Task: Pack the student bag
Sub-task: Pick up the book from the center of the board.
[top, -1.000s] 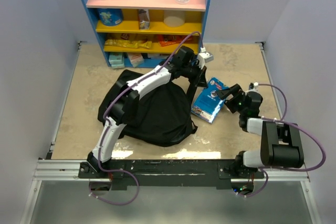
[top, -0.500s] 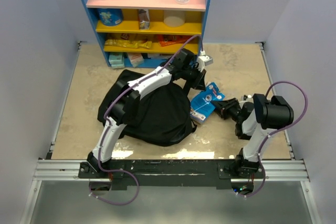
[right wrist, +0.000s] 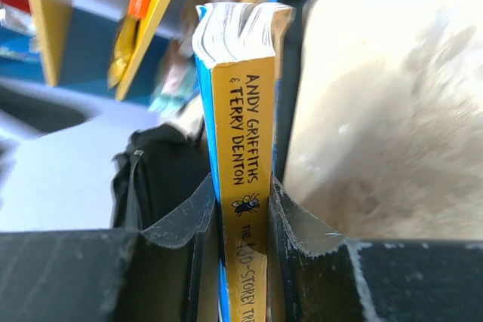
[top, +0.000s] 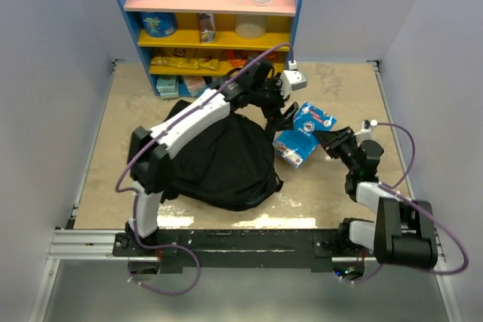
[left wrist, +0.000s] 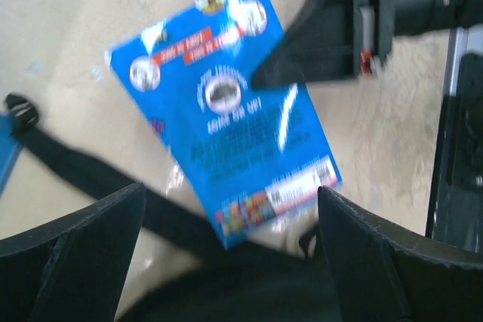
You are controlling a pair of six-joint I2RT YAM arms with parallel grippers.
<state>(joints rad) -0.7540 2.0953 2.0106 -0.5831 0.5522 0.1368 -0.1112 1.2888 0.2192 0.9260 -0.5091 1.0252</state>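
Lying slumped left of centre on the table [top: 339,88], the student bag [top: 219,160] stretches from far-left to near-right in the overhead view. Just beside its right edge a blue book [top: 303,132] tilts, its long axis near-left to far-right, with the right gripper [top: 326,139] at its near-right edge. Bare table lies right of it. From the left wrist, the left gripper [left wrist: 230,190] is spread wide and holds nothing, above the book and a bag strap [left wrist: 75,164]. From the right wrist, the fingers [right wrist: 200,205] pinch the book's yellow spine, with the bag beyond on the left.
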